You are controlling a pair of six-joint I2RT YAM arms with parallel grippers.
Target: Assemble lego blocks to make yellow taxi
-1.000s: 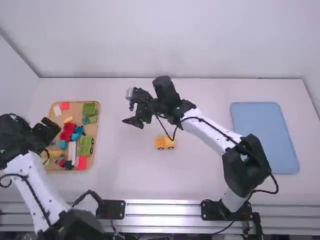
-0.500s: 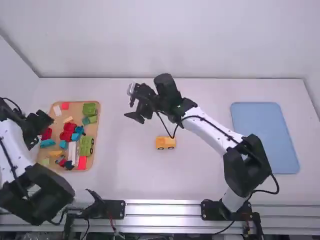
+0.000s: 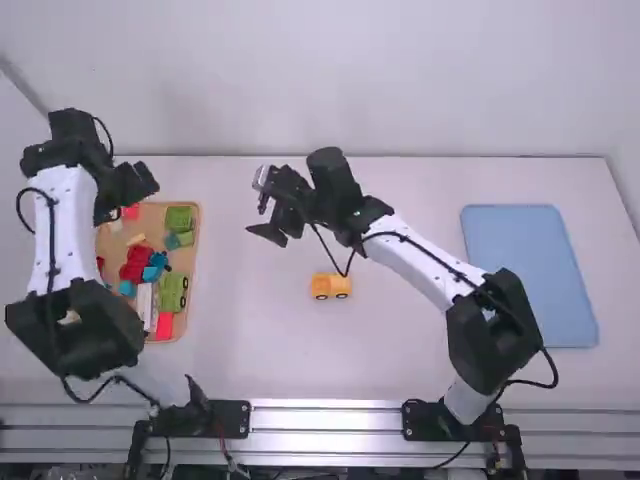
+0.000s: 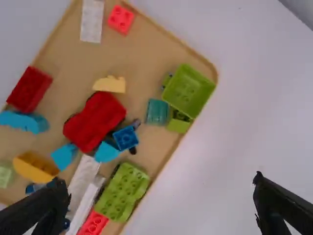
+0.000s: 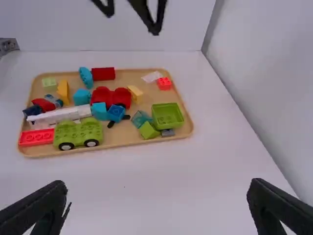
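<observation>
A small orange-yellow vehicle point(image 3: 330, 286) sits on the table, right of the tray. My left gripper point(image 3: 130, 196) hangs over the tray's far left part; in its wrist view the left gripper point(image 4: 161, 196) is open, nothing between its fingers. Its tips also show at the top of the right wrist view. My right gripper point(image 3: 257, 214) is above the table between tray and vehicle; in its wrist view the right gripper point(image 5: 157, 196) stands wide open, holding nothing. In the tray lie a pale yellow block point(image 4: 110, 84) and an orange-yellow block point(image 4: 35, 167), among other colours.
The wooden tray point(image 5: 143, 143) holds red, blue, green and white pieces, including a green wheeled base point(image 5: 78, 132) and a red wheeled piece point(image 5: 111, 96). A blue mat point(image 3: 528, 275) lies at the right. White walls stand behind and beside the table.
My left arm has swung from the tray's left side toward its far end, covering some near pieces. The right gripper has barely moved, and the vehicle stays where it was.
</observation>
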